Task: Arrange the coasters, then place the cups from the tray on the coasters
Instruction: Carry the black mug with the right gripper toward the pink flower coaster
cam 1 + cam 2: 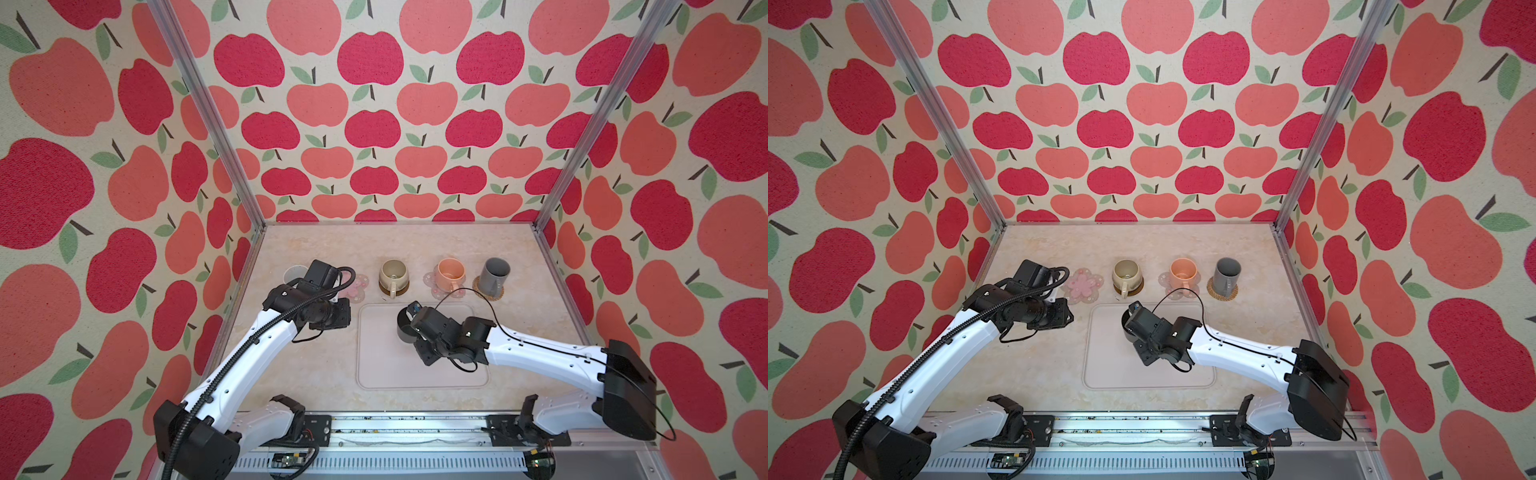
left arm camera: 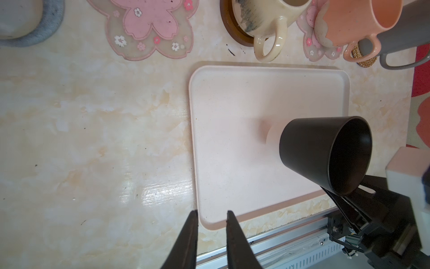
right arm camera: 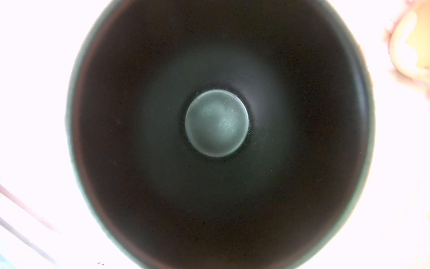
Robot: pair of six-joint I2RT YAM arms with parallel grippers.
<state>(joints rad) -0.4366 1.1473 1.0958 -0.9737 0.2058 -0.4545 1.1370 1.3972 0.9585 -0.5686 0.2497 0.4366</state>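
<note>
Marbled tabletop (image 1: 291, 374), black mug (image 1: 403, 332) grasped by right end effector (image 2: 339, 196) over tray (image 1: 374, 365), left end effector (image 2: 211, 215) partly open near pink coaster (image 1: 1081, 286)

In a top view, left of middle, the left arm (image 1: 266, 332) hides most of the white cup (image 1: 292, 272). The black cup's (image 2: 309, 149) handle is hidden.

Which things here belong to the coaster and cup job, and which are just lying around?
Job: tray, black cup, cream cup, peach cup, grey cup, white cup, empty pink coaster, four coasters under cups.
Other: apple-print walls, table; nothing loose.
</note>
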